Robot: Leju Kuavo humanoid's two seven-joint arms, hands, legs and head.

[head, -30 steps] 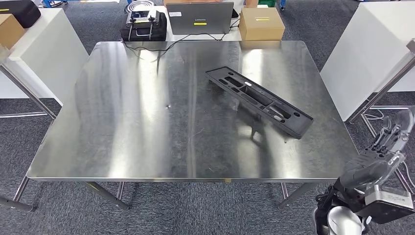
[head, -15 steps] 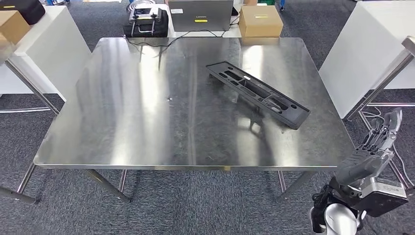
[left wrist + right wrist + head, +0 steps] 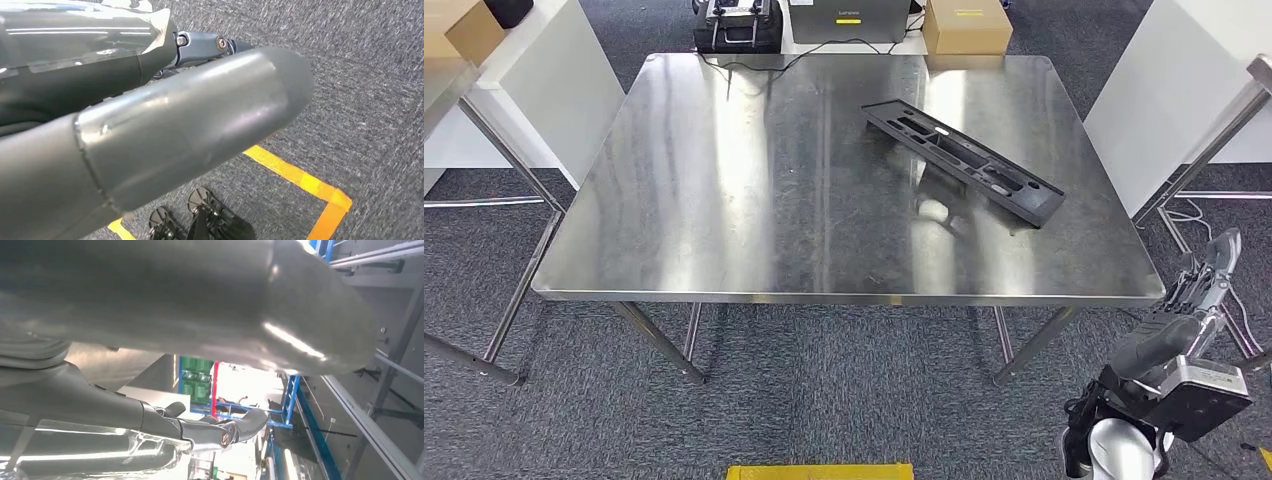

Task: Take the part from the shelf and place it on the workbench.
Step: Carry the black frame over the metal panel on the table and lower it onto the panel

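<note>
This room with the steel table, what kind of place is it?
Probably a workshop or robotics lab: a stainless steel workbench holding a black plastic part, a laptop and cardboard box behind, yellow floor tape.

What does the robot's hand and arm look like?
The right hand has slim dark fingers with silver tips. Behind it sits a rounded grey ribbed cover, then a boxy grey wrist block with a pale labelled face, black cables and a white rounded arm joint.

Head cam: high, facing forward and down over the whole workbench [image 3: 724,200], carpet [image 3: 824,400] in front. Left wrist cam: tight behind the left hand [image 3: 150,135], aimed down at carpet and yellow tape [image 3: 305,182]; the carpet is shared with the head view. Right wrist cam: tight behind the right hand [image 3: 175,305], facing blue racking [image 3: 290,395].
</note>
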